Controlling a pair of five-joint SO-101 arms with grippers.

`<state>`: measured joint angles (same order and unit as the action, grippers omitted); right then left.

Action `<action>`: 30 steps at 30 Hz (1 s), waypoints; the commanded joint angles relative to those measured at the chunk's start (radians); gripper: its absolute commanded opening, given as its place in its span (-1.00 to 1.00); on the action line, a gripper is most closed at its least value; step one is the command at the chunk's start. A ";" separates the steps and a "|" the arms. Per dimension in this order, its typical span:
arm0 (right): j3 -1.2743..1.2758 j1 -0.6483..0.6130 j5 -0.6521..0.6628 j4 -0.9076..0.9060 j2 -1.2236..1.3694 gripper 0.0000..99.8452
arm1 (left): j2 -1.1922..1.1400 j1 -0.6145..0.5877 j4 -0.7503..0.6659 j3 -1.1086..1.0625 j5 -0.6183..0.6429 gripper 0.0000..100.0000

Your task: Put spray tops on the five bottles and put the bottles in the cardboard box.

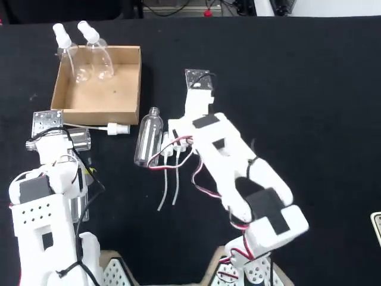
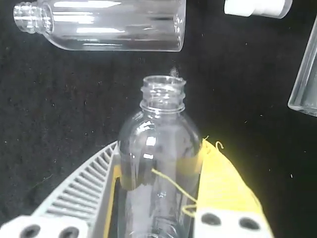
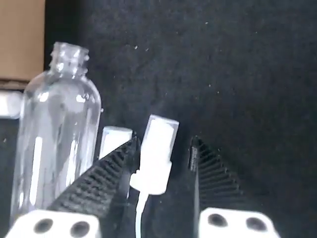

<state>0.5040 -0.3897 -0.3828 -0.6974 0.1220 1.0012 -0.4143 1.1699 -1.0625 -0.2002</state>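
That bottle [image 2: 159,119] is clamped in your left pincer [image 2: 161,147], good. Your right pincer [image 3: 164,143] sits wide around a spray top [image 3: 159,136]; centre it, then squeeze gently before lifting.

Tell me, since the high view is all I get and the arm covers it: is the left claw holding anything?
Observer: Yes. The left claw is shut on a clear bottle, and the bottle's neck is bare, with no top on it.
Operator: And the right claw, has it got a top?
Observer: Not gripped. The right claw is open around a white spray top, with a gap at one side.
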 commanded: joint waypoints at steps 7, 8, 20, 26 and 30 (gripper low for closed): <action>-0.067 -0.025 -0.017 -0.071 0.038 -0.74 | 0.014 0.015 -0.008 0.008 0.005 -0.73; -0.067 -0.028 -0.017 -0.086 0.038 -0.74 | 0.014 0.015 -0.008 0.008 0.005 -0.73; -0.119 0.012 0.207 -0.169 0.031 -0.84 | 0.014 0.015 -0.008 0.008 0.005 -0.73; -0.321 0.158 0.410 -0.382 0.041 -0.81 | 0.014 0.035 -0.008 0.012 0.005 -0.73; -0.328 0.173 0.555 -0.393 0.048 -0.81 | 0.014 0.124 -0.008 0.008 0.003 -0.73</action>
<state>0.2309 -0.2363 0.0806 -1.0748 0.1680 1.0012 -0.3728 1.1699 -1.0625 -0.2002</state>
